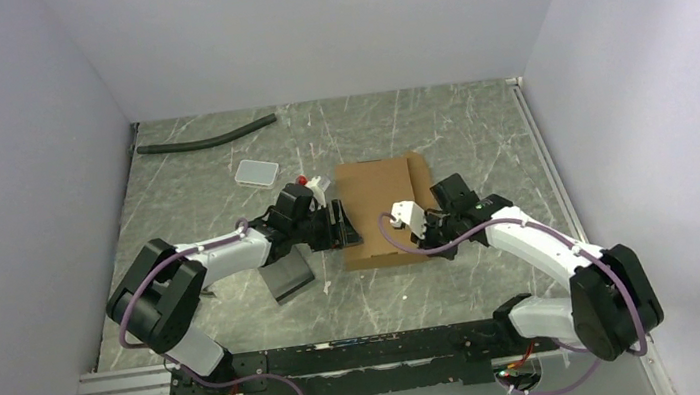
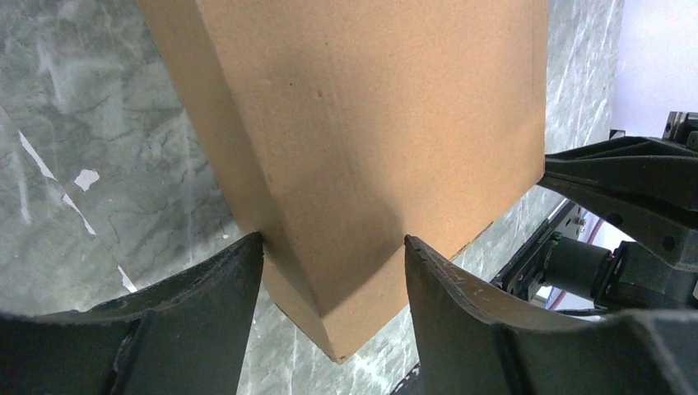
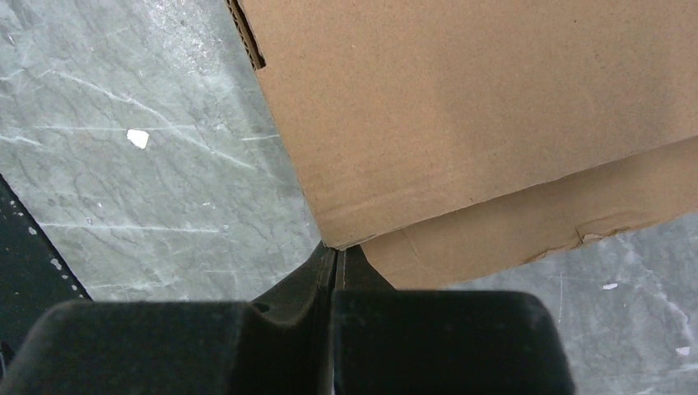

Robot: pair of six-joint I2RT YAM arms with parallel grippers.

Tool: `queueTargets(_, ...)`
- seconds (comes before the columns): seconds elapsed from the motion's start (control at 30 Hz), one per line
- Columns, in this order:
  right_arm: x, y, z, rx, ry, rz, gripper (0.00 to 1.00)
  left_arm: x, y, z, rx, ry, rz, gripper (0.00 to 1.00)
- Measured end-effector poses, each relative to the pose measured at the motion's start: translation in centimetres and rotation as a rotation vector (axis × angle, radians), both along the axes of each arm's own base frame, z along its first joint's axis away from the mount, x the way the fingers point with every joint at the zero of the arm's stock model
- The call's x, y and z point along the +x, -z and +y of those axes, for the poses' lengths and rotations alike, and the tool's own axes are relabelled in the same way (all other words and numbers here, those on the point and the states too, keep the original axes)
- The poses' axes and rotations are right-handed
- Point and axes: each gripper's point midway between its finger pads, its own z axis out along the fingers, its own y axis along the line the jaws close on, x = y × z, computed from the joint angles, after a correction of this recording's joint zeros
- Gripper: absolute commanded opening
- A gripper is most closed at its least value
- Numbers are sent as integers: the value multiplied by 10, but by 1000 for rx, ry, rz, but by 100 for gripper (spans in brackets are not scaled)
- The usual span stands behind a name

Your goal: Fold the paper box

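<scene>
Left gripper (image 1: 338,225) has its jaws spread around the left edge of the paper box (image 1: 382,204); can't really tell if it's squeezing yet. The box sits on the table (image 1: 458,124) between the arms. It's plain brown and already a shallow closed shape, so the folding looks mostly done. A ragged flap (image 3: 494,239) pokes out underneath and probably wants tucking. Right gripper (image 3: 333,262) is fully closed, holding nothing, tips right at that corner.

Paper box (image 1: 380,212): one, mid-table.
Black slab (image 1: 287,278): one, eight o'clock of the box.
Pale tray (image 1: 255,173): one, ten o'clock.
Dark hose (image 1: 208,136): one, ten o'clock, farther back.
Grippers: two, left gripper (image 2: 333,247) and right gripper (image 3: 333,255).
</scene>
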Motion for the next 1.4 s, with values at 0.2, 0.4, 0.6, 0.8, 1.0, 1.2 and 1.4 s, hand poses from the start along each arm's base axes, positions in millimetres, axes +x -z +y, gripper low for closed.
queueTargets(0.2, 1, 0, 2, -27, 28, 28, 30, 2, 1, 0, 2, -14, 4, 68)
queueTargets(0.4, 4, -6, 1, -33, 39, 19, 60, 0, 4, 2, 16, -18, 9, 69)
queueTargets(0.6, 7, -31, -1, 5, 40, -41, 64, -4, 6, 2, 27, -7, 15, 71)
queueTargets(0.8, 17, -56, -13, 71, 88, -72, 64, -4, 5, 3, 49, 9, 13, 78)
queueTargets(1.0, 67, -87, -49, 186, 221, -142, 72, 4, -5, 8, 83, 27, -23, 86)
queueTargets(1.2, 136, -96, -59, 291, 113, -207, 77, 32, -38, 29, 58, -11, -111, 87)
queueTargets(1.4, 226, -74, -56, 359, 155, -106, 74, 53, -57, 42, 15, -36, -145, 94)
